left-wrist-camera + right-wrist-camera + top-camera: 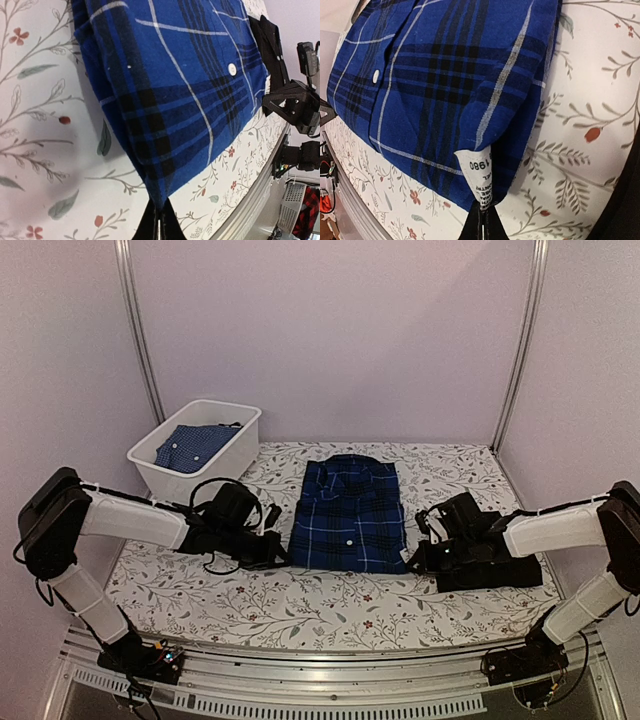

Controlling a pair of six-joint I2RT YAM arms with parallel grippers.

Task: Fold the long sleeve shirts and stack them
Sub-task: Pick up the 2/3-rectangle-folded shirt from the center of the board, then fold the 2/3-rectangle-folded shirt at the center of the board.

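Note:
A navy-and-blue plaid long sleeve shirt (348, 515) lies folded in a rectangle at the middle of the table, collar at the far end. My left gripper (284, 557) is shut on its near left corner, and the left wrist view shows the cloth (175, 85) pinched between the closed black fingers of my left gripper (159, 220). On the near right corner my right gripper (412, 562) is shut too. In the right wrist view my right gripper (483, 222) nips the plaid shirt (445, 75) and its white care label (477, 175). A black shirt (500, 570) lies under the right arm.
A white bin (243, 432) stands at the back left with a blue dotted garment (195, 448) inside. The table has a floral cloth (250, 600) and a metal rail along its near edge (320, 665). Purple walls close in the back and sides.

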